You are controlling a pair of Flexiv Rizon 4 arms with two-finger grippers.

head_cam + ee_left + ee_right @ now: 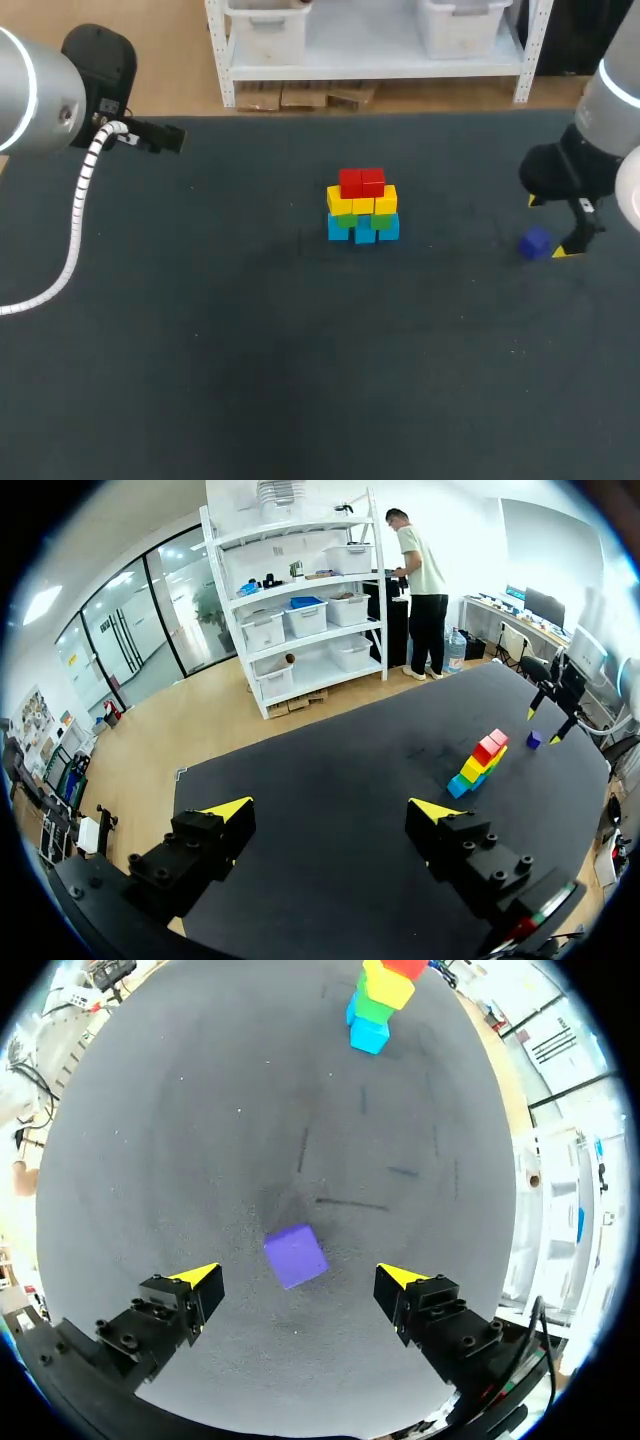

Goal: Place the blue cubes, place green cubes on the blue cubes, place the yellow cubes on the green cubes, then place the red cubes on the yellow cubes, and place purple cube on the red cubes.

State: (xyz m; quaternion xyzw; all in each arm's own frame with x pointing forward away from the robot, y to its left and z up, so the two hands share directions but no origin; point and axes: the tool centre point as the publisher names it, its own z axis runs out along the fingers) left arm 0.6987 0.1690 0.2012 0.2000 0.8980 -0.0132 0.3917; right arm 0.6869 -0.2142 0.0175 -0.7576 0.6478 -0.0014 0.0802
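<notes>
A stack of cubes [362,206] stands mid-table: blue at the bottom, then green, yellow and two red on top. It also shows far ahead in the left wrist view [478,764] and in the right wrist view [381,998]. A purple cube [535,243] lies alone on the dark table at the right. My right gripper [557,228] hovers over it, open; the purple cube [295,1256] sits just ahead of the gap between the yellow tips of that right gripper [302,1278], untouched. My left gripper [330,810] is open and empty at the far left of the table.
The dark table top [250,360] spreads wide in front of the stack. My left arm's ribbed cable [78,210] hangs over the table's left side. My right gripper [547,713] shows small beyond the stack in the left wrist view.
</notes>
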